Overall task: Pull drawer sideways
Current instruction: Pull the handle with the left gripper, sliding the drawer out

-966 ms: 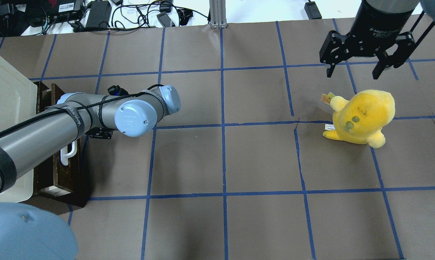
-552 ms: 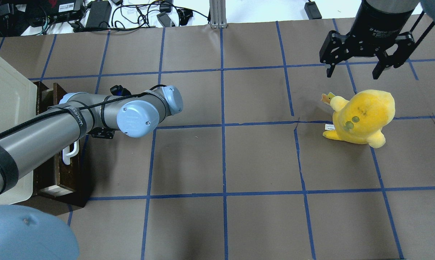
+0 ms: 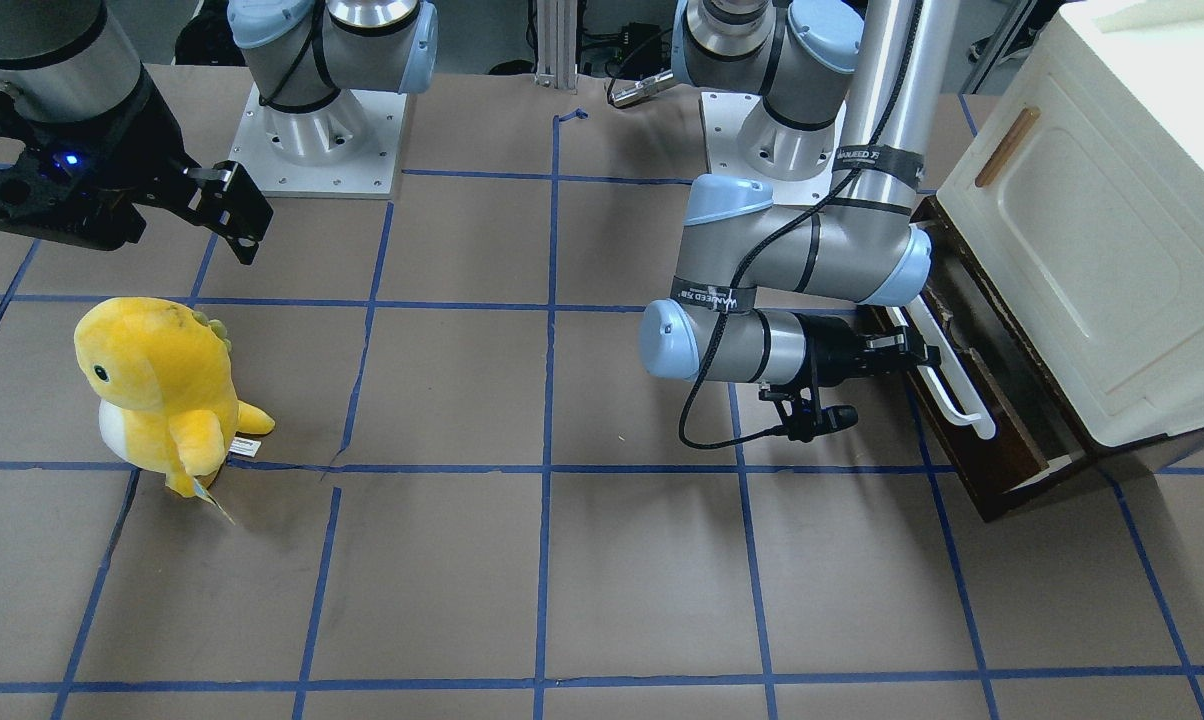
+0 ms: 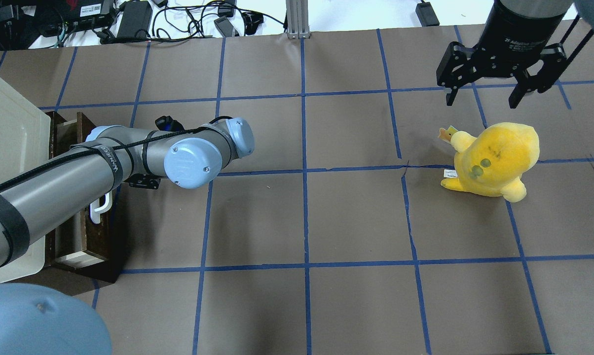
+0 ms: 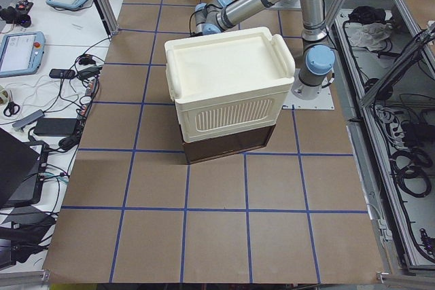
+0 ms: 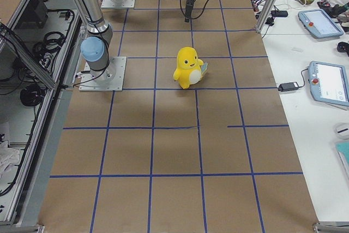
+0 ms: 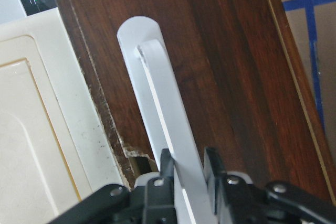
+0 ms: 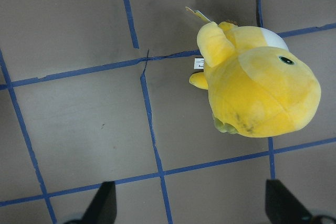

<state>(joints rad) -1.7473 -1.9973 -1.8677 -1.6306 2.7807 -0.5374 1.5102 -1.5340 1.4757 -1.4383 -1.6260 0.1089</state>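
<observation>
The drawer (image 3: 992, 440) has a dark brown front and a long white bar handle (image 3: 947, 375). It sits under the cream-white cabinet (image 3: 1092, 230) and is pulled partly out. My left gripper (image 3: 912, 355) is shut on the handle. In the left wrist view its jaws pinch the white bar (image 7: 163, 108) against the dark wood (image 7: 226, 66). In the overhead view the left arm hides most of the handle (image 4: 98, 211). My right gripper (image 4: 482, 96) is open and empty, and hovers above the table near a yellow plush toy (image 4: 494, 158).
The plush toy stands on the brown paper on the robot's right (image 3: 157, 390), below the right gripper's camera (image 8: 257, 87). Cables and power bricks (image 4: 129, 19) and an aluminium post (image 4: 297, 17) line the far table edge. Blue tape marks a grid.
My left arm has moved a little to the right in the overhead view. The drawer front and its white handle have slid out with it. The right gripper and the toy have not moved.
</observation>
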